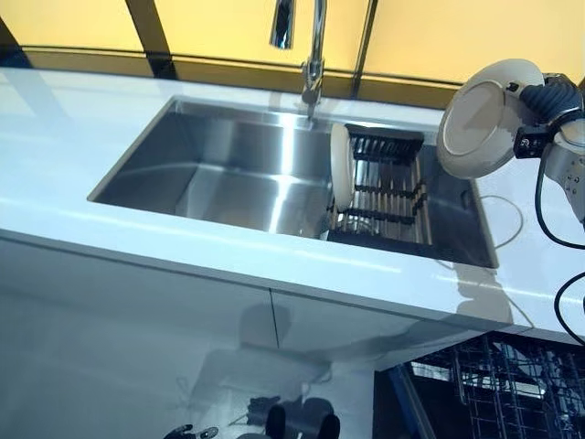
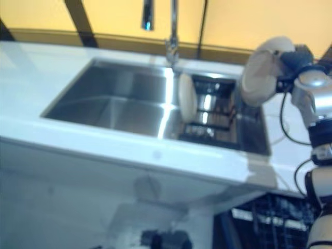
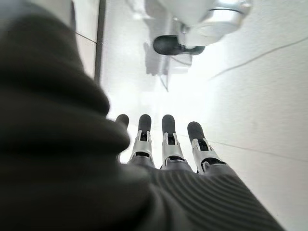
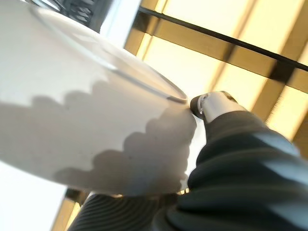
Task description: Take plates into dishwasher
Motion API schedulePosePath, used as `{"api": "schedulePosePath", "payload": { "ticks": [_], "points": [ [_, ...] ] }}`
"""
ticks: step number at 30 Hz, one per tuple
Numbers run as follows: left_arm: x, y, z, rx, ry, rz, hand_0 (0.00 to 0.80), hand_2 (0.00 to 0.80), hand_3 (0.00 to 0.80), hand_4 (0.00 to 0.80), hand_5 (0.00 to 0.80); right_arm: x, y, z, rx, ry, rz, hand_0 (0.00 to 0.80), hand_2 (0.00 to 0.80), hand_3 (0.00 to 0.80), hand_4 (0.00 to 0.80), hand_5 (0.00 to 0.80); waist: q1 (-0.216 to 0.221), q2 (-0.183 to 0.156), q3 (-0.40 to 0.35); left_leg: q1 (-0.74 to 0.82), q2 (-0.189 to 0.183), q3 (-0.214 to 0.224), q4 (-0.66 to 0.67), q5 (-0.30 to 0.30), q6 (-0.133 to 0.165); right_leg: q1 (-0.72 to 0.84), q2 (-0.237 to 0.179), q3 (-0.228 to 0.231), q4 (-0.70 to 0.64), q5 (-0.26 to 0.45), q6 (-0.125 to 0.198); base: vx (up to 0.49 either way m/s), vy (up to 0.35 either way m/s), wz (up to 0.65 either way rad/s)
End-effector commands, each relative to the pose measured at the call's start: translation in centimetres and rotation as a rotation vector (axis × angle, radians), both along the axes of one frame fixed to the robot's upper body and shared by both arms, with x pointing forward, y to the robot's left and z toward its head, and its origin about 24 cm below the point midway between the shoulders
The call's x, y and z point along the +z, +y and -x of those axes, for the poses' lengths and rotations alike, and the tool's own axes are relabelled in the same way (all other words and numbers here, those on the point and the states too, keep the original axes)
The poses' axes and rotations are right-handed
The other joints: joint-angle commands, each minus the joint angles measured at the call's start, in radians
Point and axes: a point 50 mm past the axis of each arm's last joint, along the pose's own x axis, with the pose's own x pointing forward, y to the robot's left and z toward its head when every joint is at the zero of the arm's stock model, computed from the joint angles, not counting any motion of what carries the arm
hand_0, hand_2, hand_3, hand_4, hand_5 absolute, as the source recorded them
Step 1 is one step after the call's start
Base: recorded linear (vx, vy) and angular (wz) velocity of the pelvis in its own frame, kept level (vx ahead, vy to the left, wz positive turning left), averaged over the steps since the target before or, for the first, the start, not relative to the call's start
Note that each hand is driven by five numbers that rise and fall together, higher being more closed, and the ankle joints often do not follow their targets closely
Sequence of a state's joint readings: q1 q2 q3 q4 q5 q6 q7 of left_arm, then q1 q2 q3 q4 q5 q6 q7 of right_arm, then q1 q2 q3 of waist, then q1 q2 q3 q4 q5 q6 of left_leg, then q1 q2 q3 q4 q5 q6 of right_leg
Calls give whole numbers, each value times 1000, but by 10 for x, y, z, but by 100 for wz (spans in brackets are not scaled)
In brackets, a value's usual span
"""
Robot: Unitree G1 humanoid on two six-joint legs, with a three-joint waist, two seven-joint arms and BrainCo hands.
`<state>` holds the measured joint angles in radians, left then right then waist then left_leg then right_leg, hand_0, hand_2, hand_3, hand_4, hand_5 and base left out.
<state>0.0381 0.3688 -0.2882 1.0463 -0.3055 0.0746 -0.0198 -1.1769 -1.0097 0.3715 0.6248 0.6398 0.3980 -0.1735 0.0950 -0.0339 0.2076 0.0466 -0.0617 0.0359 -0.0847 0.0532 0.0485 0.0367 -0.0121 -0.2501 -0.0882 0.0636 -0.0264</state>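
Plate (image 1: 484, 117), pinched at its rim by the right hand (image 1: 548, 99) and held tilted above the counter to the right of the sink, may slip from that edge grip or strike the countertop (image 1: 228, 242) during descent toward the dishwasher rack (image 1: 512, 384) below.

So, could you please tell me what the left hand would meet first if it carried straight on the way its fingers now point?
Probably only the pale floor: the left hand points its straight fingers down at it, nothing between. Depth is unclear.
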Motion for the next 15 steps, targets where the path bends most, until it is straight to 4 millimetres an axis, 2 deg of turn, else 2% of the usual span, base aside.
{"api": "schedulePosePath", "payload": {
  "ticks": [1, 9, 15],
  "points": [
    [-3, 11, 18, -17, 77, -48, 0, 0, 0, 0, 0, 40, -12, 20, -59, -85, 147, 800, 800, 800, 800, 800, -11, -44, -111, 39, 36, 51, -3, -120, -38, 60, -46, 7, 1, -81, 96, -22, 22, -27],
    [-2, 19, 19, 3, 100, -70, 0, 0, 0, 0, 0, 41, -31, 36, -85, -20, 201, 800, 800, 800, 800, 800, -58, -61, -137, 71, 41, 95, -3, -139, -24, 62, -30, 82, 1, -63, 104, 0, 8, -26],
    [-2, 20, 22, -18, 119, -70, 0, 0, 0, 0, 0, 41, -57, 55, -149, -1, 204, 800, 800, 800, 800, 800, -83, -68, -144, 78, 51, 125, -3, -151, -19, 54, -18, 121, 1, -59, 108, -1, -42, -25]
  ]
}}
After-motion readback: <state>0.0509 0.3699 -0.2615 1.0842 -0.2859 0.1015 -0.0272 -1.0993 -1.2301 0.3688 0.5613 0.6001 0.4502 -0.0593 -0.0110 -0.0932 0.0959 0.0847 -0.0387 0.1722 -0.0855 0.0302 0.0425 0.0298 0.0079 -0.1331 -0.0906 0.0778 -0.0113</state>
